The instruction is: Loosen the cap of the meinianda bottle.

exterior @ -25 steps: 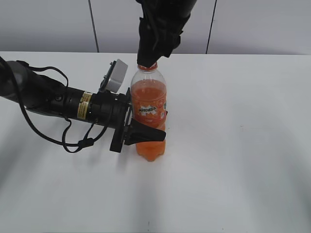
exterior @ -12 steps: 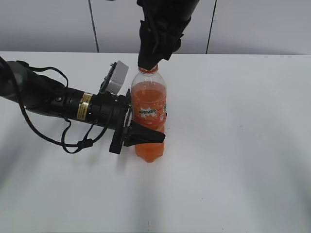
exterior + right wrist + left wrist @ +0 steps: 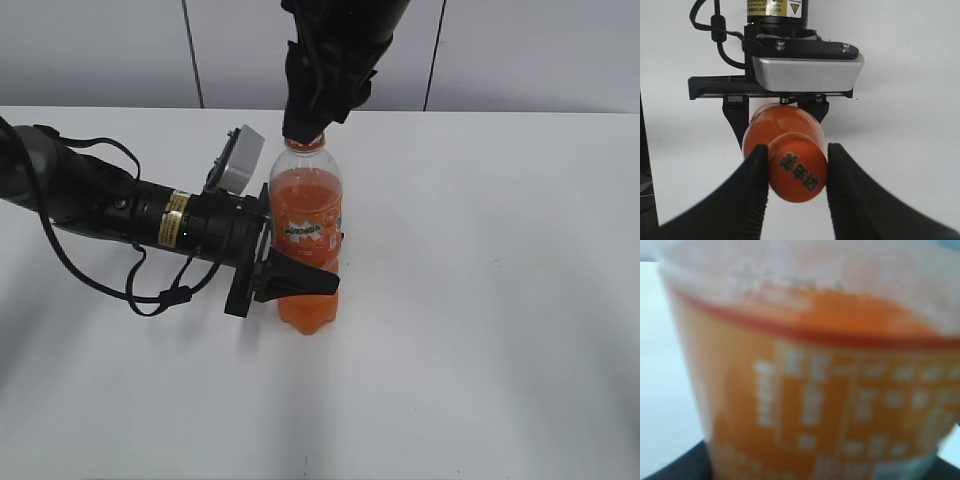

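On one table [image 3: 500,350], two end effectors clamp one bottle [image 3: 308,235]: left [image 3: 290,280] body, right [image 3: 796,172] cap [image 3: 799,172].

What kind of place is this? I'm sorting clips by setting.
Probably a robot lab or test bench, not a home: a bare white table, plain grey wall panels behind it, and a lone meinianda bottle gripped by two black robot arms with exposed cabling.

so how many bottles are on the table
1. The meinianda bottle stands upright left of the table's middle, its body clamped by the left hand and its cap pinched by the right hand from above. No other is visible.
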